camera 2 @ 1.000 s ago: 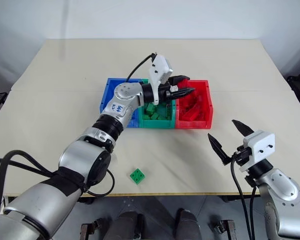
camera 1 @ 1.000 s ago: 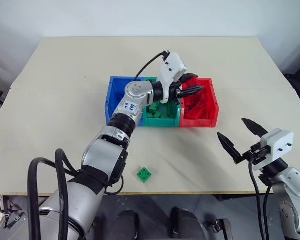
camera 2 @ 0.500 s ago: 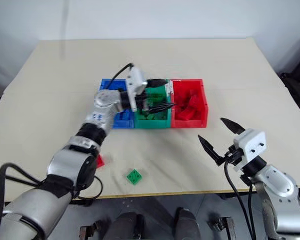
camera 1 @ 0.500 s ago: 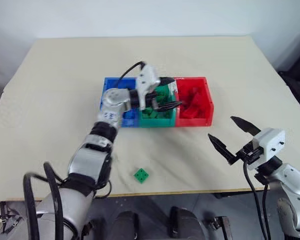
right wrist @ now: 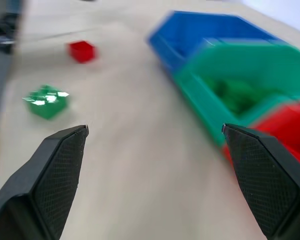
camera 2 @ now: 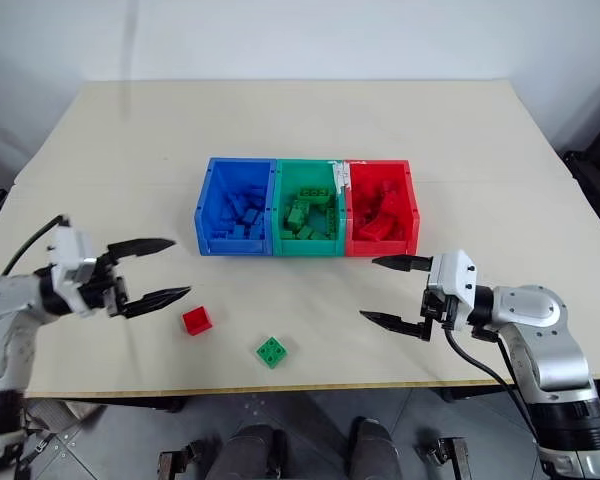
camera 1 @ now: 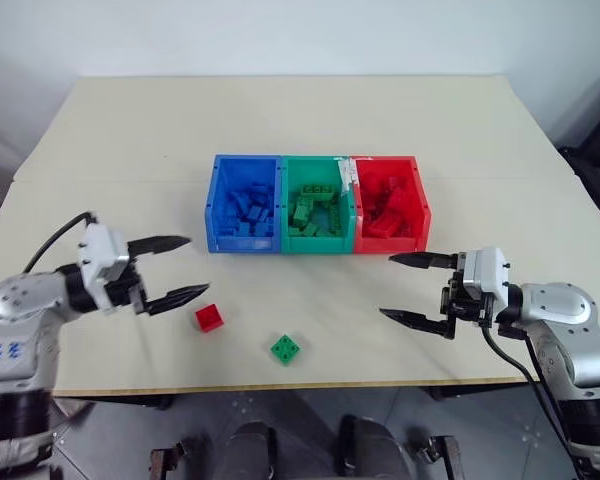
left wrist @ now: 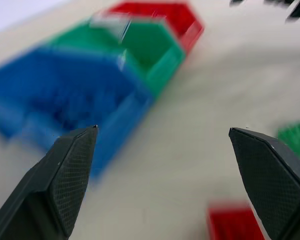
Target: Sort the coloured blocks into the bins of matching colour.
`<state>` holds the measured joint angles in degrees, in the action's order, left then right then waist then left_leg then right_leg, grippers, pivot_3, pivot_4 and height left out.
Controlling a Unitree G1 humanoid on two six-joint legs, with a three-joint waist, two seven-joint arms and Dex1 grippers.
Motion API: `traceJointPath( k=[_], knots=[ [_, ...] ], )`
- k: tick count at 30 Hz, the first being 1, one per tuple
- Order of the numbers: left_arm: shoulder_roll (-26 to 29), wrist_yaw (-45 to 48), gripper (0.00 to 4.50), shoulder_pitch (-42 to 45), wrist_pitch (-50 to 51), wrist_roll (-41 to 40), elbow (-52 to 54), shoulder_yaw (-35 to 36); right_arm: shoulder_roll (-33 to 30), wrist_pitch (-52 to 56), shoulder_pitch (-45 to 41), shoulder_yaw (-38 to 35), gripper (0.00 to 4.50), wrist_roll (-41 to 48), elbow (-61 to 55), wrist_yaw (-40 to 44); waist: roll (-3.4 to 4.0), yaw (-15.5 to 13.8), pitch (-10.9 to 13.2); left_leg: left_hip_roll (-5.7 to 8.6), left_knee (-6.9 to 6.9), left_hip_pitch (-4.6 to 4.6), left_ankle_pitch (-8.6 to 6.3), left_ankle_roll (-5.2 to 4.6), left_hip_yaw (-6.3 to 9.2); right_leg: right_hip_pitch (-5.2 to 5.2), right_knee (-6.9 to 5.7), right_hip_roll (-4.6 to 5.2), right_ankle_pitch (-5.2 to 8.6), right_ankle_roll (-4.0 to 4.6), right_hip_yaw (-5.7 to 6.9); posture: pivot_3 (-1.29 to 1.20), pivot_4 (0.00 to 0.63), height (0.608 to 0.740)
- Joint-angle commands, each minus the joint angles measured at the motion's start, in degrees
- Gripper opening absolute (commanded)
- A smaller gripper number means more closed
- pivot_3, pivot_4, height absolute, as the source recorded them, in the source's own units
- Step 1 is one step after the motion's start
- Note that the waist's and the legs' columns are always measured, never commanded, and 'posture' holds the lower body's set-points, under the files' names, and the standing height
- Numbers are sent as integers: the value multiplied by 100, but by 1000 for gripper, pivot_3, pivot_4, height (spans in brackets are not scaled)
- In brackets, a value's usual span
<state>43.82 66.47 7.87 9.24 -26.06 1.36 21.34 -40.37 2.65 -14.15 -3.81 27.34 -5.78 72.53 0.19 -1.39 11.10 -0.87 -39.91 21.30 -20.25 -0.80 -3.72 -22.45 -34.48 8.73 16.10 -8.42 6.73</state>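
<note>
Pincers (camera 1: 166, 270) over beige table (camera 1: 310, 120).

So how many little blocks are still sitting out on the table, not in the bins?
2: a red block near the left gripper, and a green block by the table's front edge.

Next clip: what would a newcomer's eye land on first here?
The row of bins at mid-table: blue bin, green bin and red bin, each holding bricks of its own colour. Nearer the front edge, two loose blocks lie on the bare table: a red block and a green block. The left gripper and right gripper hang open on either side, empty, pointing inward.
</note>
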Motion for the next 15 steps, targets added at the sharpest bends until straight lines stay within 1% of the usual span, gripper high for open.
traceJointPath(
  k=[1,4,7,9,12,15],
  knots=[
    [193,-57,4468,-612,-171,45,36,435,5,-217,-224,182,4500,5,132,372,0,16,0,-1,0,-2,-1,1,-1,-1,-1,-1,0,1,-3,0,150,740],
    [133,-174,4468,-801,-164,-27,340,350,-2,-190,-252,164,4500,11,208,361,0,-4,0,-2,-1,-1,-2,2,-3,-4,-7,-1,1,4,-2,0,150,740],
    [105,-181,4468,-775,-78,-57,960,-86,-135,-159,-176,81,4500,14,253,403,-1,-4,-1,-2,-4,0,-3,4,-2,-3,-8,0,0,7,-1,0,150,740],
    [79,-156,4468,-661,14,-51,1378,-523,-253,-95,-84,-11,4500,43,239,433,-1,-4,-1,-1,-3,-1,-5,5,-3,-4,-8,1,-1,7,-4,0,150,740],
    [-35,-75,4468,-260,125,61,1837,-1414,-516,4,208,-136,4500,70,133,515,0,-9,-1,0,-3,-1,-5,6,-8,-4,-9,0,-1,8,-4,0,150,740],
    [-156,179,4468,210,113,185,1815,-2167,-716,58,575,-250,4500,93,-64,547,-1,1,-1,-2,-4,-3,-5,6,-15,-3,-10,-5,-1,8,-5,0,150,740]
  ],
)
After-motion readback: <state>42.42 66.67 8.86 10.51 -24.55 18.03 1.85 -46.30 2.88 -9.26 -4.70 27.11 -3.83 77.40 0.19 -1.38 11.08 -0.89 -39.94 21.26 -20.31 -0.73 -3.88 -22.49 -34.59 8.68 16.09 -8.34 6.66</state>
